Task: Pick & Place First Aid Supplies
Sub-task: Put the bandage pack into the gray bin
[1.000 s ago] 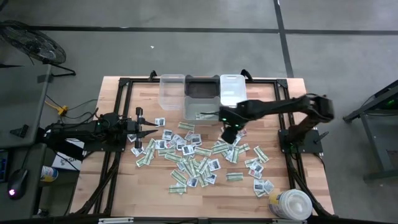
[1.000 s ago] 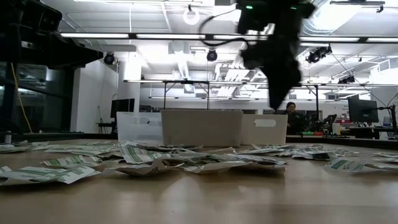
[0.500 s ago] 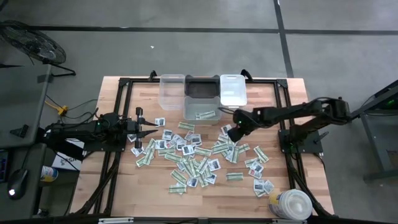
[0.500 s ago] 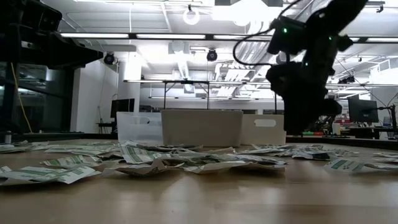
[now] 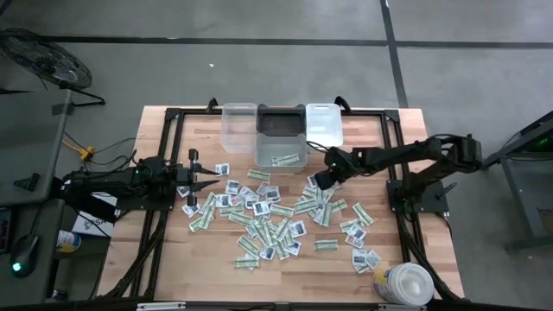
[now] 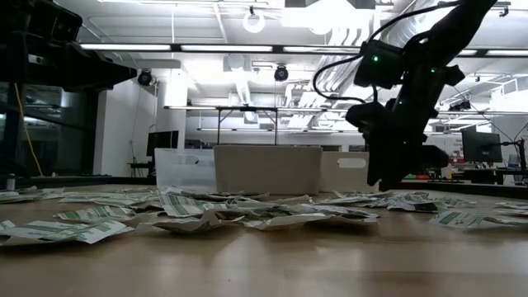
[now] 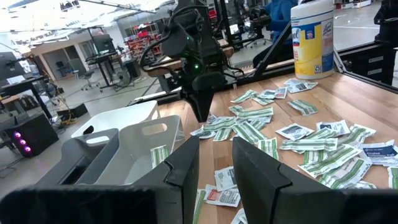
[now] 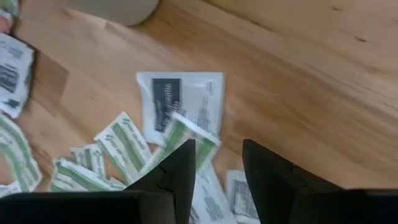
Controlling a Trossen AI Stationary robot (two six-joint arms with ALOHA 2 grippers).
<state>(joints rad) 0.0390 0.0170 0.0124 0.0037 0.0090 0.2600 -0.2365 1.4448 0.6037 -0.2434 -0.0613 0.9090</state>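
First aid supplies (image 5: 272,212): flat, sealed packets, narrow green-and-white strips mixed with squarish white ones bearing dark print, lie scattered and overlapping across the middle of the wooden table (image 5: 164,268). We count only a few packets inside the clear bin (image 5: 279,153) near the far edge, beside a dark bin (image 5: 281,121) and a white bin (image 5: 323,125); we judge the sorting barely begun, with dozens still left on the boards.

The right gripper (image 5: 320,180) hangs low over the pile's far-right fringe, its fingers (image 8: 177,171) parted and empty above a white packet (image 8: 180,99) and a green strip (image 8: 186,138). The left gripper (image 5: 210,181) waits at the pile's left margin, well above the tabletop, its fingers (image 7: 183,165) slightly apart and holding nothing.

The packets look thin, papery and creased; the bins are smooth moulded plastic; a round white tub (image 5: 406,283) stands at the near right corner.
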